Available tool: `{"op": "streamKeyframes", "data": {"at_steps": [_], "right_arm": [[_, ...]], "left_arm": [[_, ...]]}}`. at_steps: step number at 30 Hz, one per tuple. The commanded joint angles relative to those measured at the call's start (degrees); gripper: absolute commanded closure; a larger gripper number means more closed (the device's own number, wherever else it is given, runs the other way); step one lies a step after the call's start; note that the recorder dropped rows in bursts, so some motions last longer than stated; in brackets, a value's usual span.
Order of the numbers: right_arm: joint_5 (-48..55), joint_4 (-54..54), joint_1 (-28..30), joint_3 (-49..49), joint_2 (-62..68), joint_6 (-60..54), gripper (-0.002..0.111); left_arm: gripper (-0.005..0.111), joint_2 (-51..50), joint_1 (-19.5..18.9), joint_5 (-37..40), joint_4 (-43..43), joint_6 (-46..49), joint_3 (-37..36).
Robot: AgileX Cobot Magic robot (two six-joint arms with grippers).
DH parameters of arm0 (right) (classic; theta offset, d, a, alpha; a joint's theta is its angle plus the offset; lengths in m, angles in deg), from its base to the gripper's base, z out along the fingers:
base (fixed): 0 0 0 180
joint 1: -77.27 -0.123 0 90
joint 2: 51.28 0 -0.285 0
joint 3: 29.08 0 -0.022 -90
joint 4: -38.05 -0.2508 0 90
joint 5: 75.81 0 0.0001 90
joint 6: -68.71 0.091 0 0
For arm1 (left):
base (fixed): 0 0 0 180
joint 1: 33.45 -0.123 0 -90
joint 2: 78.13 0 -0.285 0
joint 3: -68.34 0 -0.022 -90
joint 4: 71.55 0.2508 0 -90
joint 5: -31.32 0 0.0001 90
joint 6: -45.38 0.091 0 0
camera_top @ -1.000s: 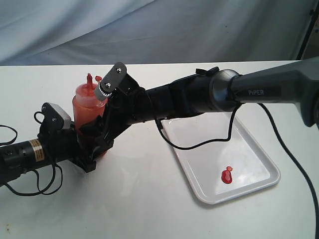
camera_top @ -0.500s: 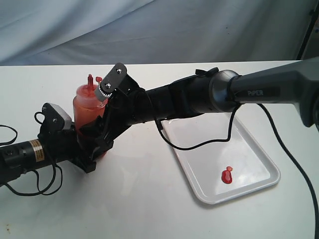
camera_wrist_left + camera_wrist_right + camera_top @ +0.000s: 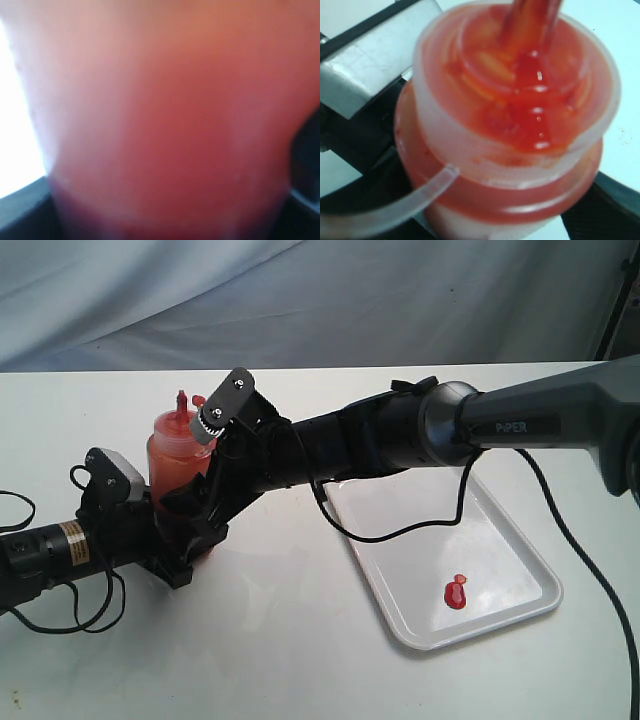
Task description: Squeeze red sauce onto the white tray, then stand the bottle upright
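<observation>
Your translucent red-stained plastic squeeze bottle point(image 3: 172, 455) stands upright toward the worktop's point(image 3: 300, 640) left edge, apart from the flat white plastic tray point(image 3: 520, 570), which carries the red sauce blob point(image 3: 454, 592) near its front edge. To steady it, the right gripper point(image 3: 200, 515) clasps its body with wide jaws. The left gripper point(image 3: 175, 550) brackets the base, but you cannot tell whether it presses.
</observation>
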State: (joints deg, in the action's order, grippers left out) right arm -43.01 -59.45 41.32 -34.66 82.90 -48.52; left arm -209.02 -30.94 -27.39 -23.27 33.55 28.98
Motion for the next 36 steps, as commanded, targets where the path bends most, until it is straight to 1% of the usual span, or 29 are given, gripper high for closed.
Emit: {"op": "streamKeyframes", "data": {"at_steps": [1,3,23,24,25,28,36], "right_arm": [[0.8,-1.6,-0.1,-0.6,-0.7,-0.1,0.105],[0.8,-1.6,-0.1,-0.6,-0.7,-0.1,0.105],[0.8,-1.6,-0.1,-0.6,-0.7,-0.1,0.105],[0.8,-1.6,-0.1,-0.6,-0.7,-0.1,0.105],[0.8,-1.6,-0.1,-0.6,-0.7,-0.1,0.105],[0.8,-1.6,-0.1,-0.6,-0.7,-0.1,0.105],[0.8,-1.6,-0.1,-0.6,-0.7,-0.1,0.105]], "left_arm": [[0.026,0.9,0.3,0.3,0.0,0.0,0.4],[0.023,0.9,0.3,0.3,0.0,0.0,0.4],[0.023,0.9,0.3,0.5,0.0,0.1,0.4],[0.022,0.9,0.3,0.5,0.0,0.1,0.4],[0.019,0.9,0.3,0.7,0.0,0.1,0.4],[0.002,0.9,0.3,0.7,0.0,0.1,0.4],[0.002,1.0,0.3,3.3,0.0,0.1,0.4]]}}
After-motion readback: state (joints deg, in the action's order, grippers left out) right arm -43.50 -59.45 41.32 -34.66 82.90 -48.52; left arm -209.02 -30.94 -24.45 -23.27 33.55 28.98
